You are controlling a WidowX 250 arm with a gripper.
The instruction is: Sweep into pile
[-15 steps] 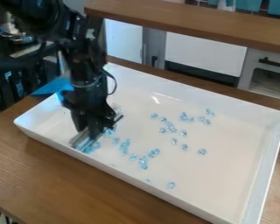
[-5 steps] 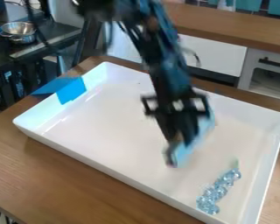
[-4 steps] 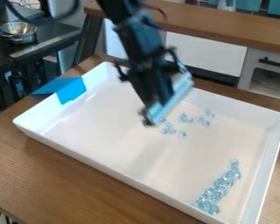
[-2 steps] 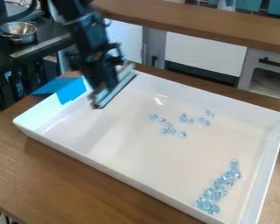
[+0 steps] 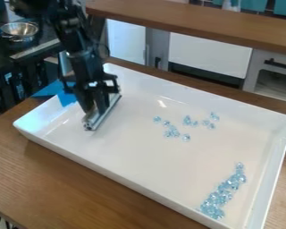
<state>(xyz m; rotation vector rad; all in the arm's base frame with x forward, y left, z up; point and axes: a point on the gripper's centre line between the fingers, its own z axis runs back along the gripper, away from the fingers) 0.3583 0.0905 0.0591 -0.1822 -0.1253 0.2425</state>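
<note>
The gripper (image 5: 96, 110) is clenched on a squeegee-like bar (image 5: 105, 115) over the tray's (image 5: 133, 177) left part. Clear-blue beads (image 5: 224, 193) form a near-right strip; others lie scattered farther back.

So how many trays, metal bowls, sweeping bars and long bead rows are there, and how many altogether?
White tray: 1
Metal bowl: 1
Sweeping bar: 1
Long bead row: 1
Total: 4
The loose beads bunch too closely to count one by one.
</note>
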